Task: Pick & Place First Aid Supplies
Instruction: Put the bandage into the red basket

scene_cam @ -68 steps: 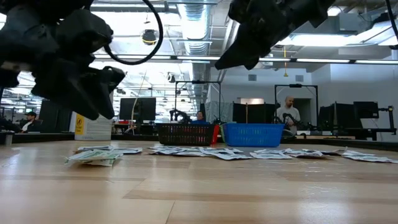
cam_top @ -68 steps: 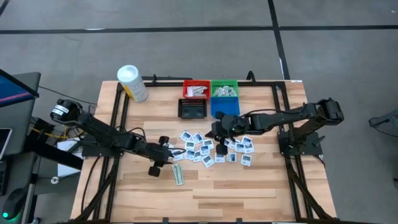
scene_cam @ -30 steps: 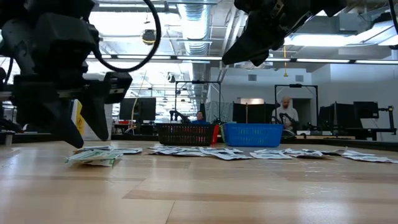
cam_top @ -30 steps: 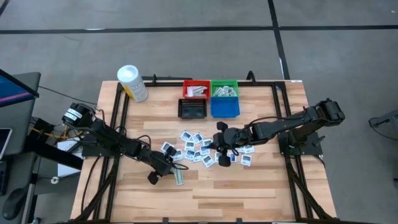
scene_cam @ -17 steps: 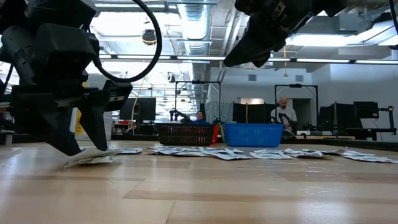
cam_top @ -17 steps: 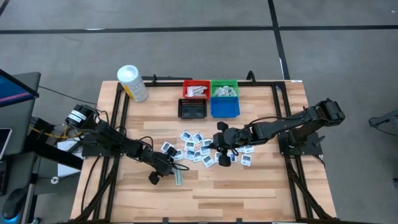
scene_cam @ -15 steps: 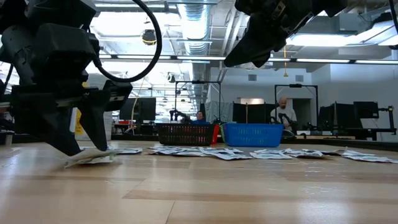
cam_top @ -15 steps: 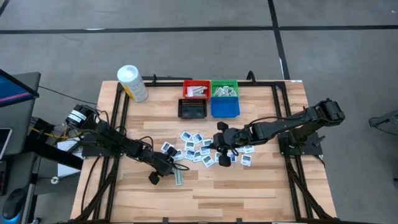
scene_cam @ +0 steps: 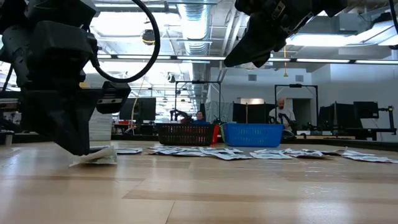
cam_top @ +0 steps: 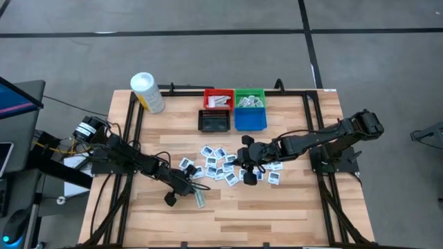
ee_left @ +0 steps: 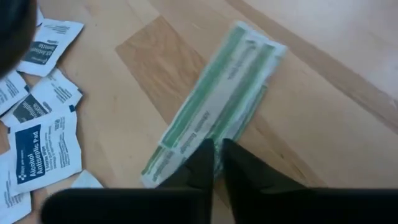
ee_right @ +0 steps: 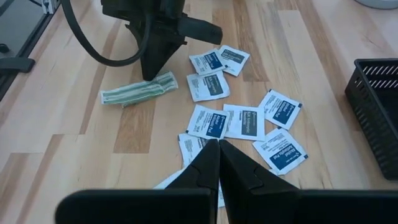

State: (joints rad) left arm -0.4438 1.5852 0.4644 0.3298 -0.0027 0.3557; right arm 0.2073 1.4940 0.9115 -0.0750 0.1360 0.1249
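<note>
The left gripper (ee_left: 217, 160) is down on the desk (cam_top: 277, 207), fingers pinched nearly together on the end of the green-white strips (ee_left: 217, 106) lying just ahead of it. That looks like the grasp; next it must lift cleanly. The right gripper (ee_right: 219, 158) hangs closed over the square packets (ee_right: 239, 121).

Bare tabletop (cam_top: 277, 207) is left open along the near edge; the far side is blocked by bins (cam_top: 234, 109) and tub (cam_top: 147, 92).
</note>
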